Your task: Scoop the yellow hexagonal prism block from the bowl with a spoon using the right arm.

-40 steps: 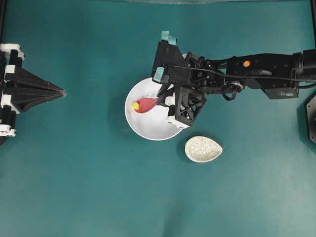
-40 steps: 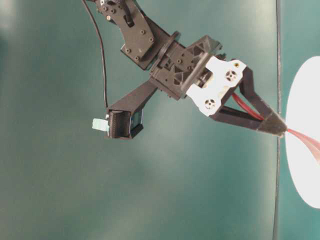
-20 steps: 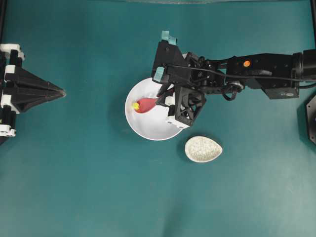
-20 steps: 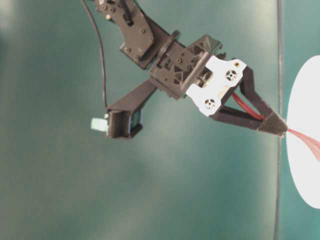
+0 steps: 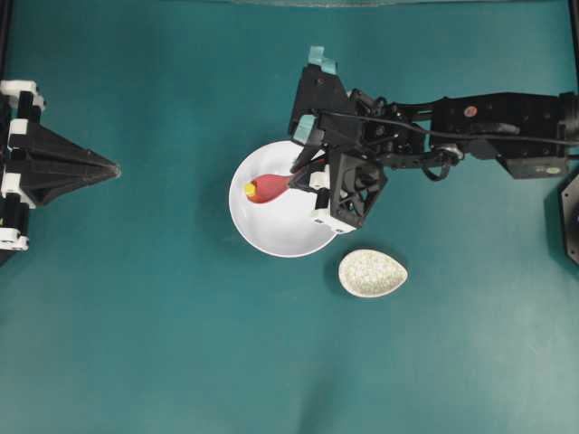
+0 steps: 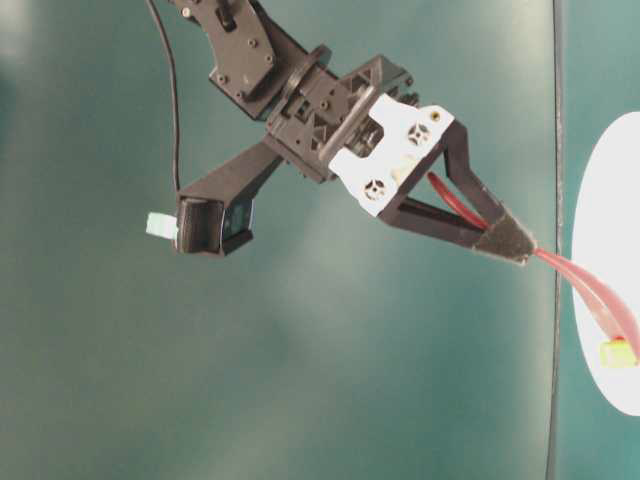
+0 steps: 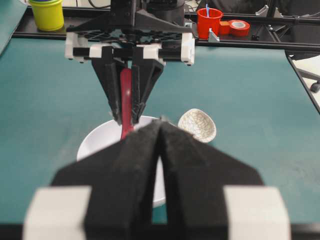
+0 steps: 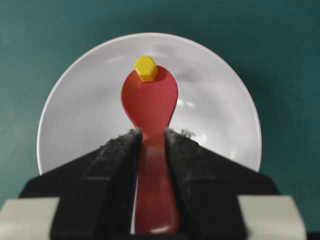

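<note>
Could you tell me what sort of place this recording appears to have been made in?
Probably a robotics lab bench: a teal mat under two black arms, a framing rail behind holding tape rolls and cups.

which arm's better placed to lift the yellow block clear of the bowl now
Right. The right gripper already clamps the spoon, with the yellow block at its tip over the bowl. The left gripper sits shut, far off at the table's edge.

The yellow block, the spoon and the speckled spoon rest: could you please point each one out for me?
yellow block (image 8: 146, 68), right wrist view, its top face.
spoon (image 8: 150, 100), right wrist view, its scoop.
speckled spoon rest (image 5: 372, 272), overhead view, its middle.
</note>
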Controlling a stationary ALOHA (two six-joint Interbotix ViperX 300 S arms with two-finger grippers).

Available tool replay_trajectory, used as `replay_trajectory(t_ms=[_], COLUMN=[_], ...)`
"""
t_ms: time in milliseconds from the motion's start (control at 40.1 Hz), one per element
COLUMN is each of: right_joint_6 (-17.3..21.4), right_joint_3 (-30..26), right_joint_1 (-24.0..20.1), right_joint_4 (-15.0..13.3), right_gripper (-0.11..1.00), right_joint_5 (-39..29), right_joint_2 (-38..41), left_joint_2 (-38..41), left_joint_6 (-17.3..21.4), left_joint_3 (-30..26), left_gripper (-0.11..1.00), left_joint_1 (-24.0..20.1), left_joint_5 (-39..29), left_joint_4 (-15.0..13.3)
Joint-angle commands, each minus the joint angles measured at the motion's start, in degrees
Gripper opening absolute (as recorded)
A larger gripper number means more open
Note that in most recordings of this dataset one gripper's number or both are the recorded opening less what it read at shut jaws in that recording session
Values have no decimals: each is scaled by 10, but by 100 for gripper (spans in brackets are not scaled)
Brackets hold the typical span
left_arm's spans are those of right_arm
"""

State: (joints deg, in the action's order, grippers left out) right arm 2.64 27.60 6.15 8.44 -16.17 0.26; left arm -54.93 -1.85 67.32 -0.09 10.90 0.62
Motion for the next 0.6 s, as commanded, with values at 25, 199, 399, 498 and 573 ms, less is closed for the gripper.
replay_trajectory(t_ms=[25,199,399,498,573], right_joint_6=[1,1,1,4,7], right_joint_3=[10,48,108,140,163], right_joint_1=[1,1,-2,-5,-8], right_joint_4=[3,4,5,10,14], right_gripper=[25,25,25,25,25], right_joint_5=[31,106,212,265,302], right_joint_2=[-30,-59,-110,-139,-163], left_joint_2=[3,2,1,1,1], left_joint_6=[-1,-1,-2,-2,-2], left_joint_3=[-17,-17,-17,-17,-17], left_gripper=[0,0,0,0,0], left_joint_1=[0,0,0,-1,0], left_joint_5=[6,6,6,7,10], left_joint_4=[1,1,1,1,1])
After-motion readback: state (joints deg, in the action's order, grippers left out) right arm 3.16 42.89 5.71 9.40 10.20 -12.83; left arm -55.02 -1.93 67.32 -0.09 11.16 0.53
